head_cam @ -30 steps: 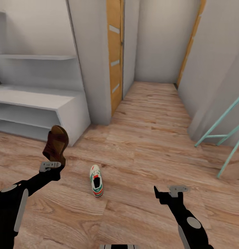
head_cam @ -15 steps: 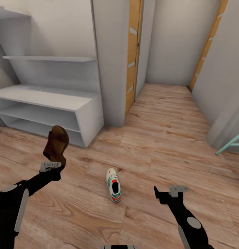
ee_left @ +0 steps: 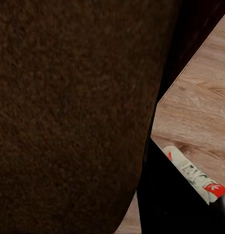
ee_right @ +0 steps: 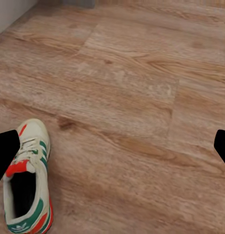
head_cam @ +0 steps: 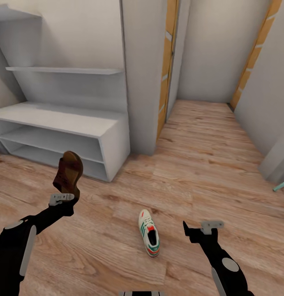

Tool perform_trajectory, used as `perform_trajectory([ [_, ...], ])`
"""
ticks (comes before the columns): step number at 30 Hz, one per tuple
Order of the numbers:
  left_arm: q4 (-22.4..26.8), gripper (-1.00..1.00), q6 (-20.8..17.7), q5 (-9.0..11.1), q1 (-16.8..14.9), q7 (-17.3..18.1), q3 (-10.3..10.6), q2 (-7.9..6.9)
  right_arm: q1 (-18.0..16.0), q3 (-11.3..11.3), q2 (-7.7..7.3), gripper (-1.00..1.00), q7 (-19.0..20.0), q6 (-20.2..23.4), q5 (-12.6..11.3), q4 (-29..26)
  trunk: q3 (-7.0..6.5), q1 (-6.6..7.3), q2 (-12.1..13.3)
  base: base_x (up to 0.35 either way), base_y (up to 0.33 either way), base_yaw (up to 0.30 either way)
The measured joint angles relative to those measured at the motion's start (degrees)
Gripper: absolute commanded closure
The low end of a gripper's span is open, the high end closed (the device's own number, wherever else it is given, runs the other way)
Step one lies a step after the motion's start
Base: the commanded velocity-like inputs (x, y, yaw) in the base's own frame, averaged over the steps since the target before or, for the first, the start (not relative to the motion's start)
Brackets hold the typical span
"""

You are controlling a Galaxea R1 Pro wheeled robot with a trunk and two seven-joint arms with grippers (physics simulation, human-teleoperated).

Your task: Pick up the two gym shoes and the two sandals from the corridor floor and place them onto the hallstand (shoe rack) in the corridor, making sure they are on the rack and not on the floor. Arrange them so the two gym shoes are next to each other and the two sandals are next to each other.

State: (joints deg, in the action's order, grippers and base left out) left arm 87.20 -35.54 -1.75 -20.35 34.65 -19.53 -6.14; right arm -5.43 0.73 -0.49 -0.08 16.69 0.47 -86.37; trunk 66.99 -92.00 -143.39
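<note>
while the robot stands on the plank floor, this is how things lie:

left gripper [head_cam: 63,200]: clamped on the lower end of a sandal, raised off the floor at the left of the head view.
sandal [head_cam: 68,174]: dark brown, held upright with its toe end up, seen against the front of the rack's lower shelf; in the left wrist view its brown surface [ee_left: 68,107] sits right up against the camera.
right gripper [head_cam: 201,229]: jaws apart, nothing between them, hovering over bare floor just right of the sneaker; in the right wrist view its two dark fingertips [ee_right: 5,151] show at opposite edges with planks between.
gym shoe [head_cam: 149,238]: one white sneaker with green stripes and red-orange accents, lying upright on its sole on the floor between the two arms, toe pointing away from the robot; seen too in the right wrist view [ee_right: 28,187] and the left wrist view [ee_left: 195,174].
hallstand [head_cam: 55,123]: light-grey bench with two open shelf levels, ahead and to the left against the wall, stepped wall shelves [head_cam: 63,70] above it.
corridor floor [head_cam: 199,164]: light brown wood-grain planks running on past an orange door frame [head_cam: 168,61].
</note>
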Motion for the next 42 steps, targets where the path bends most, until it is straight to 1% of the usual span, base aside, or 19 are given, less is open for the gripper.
perform_trajectory([
  [5, -0.1, 1.00, 0.0, 0.0, 0.0, 0.0, 0.0, 0.05, 0.0, 0.3, 0.05, -1.00, 0.0, 0.0, 0.0, 0.0, 0.00, 0.00, 0.0, 0.222, 0.282, 0.000],
  [6, -0.1, 1.00, 0.0, 0.0, 0.0, 0.0, 0.0, 0.06, 0.0, 1.3, 0.07, -1.00, 0.0, 0.0, 0.0, 0.0, 0.00, 0.00, 0.0, 0.197, 0.283, 0.000],
  [7, -0.1, 1.00, 0.0, 0.0, 0.0, 0.0, 0.0, 0.06, 0.0, 1.6, 0.05, -1.00, 0.0, 0.0, 0.0, 0.0, 0.00, 0.00, 0.0, 0.185, 0.285, 0.000],
  [12, -0.1, 1.00, 0.0, 0.0, 0.0, 0.0, 0.0, 0.06, 0.0, 2.0, 0.07, -1.00, -0.1, 0.0, 0.1, 0.0, 0.00, -0.01, 0.0, 0.139, 0.296, 0.000],
  [16, -0.2, 1.00, 0.1, 0.1, 0.0, -0.1, 0.0, 0.07, 0.0, 2.0, 0.09, -1.00, -0.2, 0.0, 0.1, 0.0, 0.00, -0.01, 0.0, 0.095, 0.053, -0.042],
  [21, -0.2, 1.00, 0.2, -0.1, 0.0, -0.1, -0.1, 0.07, 0.0, 1.9, 0.09, -1.00, -0.2, 0.0, 0.1, 0.0, 0.00, -0.02, 0.0, 0.019, 0.009, -0.185],
  [29, -0.2, 1.00, 0.4, -0.2, 0.0, -0.1, -0.1, 0.05, 0.0, 1.9, 0.09, -1.00, -0.2, 0.0, -0.4, 0.2, 0.00, -0.02, 0.0, 0.002, 0.001, -0.020],
  [35, -0.2, 1.00, 0.4, -0.1, 0.0, -0.1, 0.2, 0.06, 0.0, 1.9, 0.09, -1.00, -0.2, 0.0, -0.4, 0.3, 0.00, -0.03, 0.0, -0.028, 0.000, 0.208],
  [42, -0.2, 1.00, 0.3, -0.1, 0.0, 0.0, 0.2, 0.06, 0.0, 1.9, 0.09, -1.00, -0.2, 0.0, -0.4, 0.3, 0.00, -0.04, 0.0, -0.205, 0.000, 0.285],
])
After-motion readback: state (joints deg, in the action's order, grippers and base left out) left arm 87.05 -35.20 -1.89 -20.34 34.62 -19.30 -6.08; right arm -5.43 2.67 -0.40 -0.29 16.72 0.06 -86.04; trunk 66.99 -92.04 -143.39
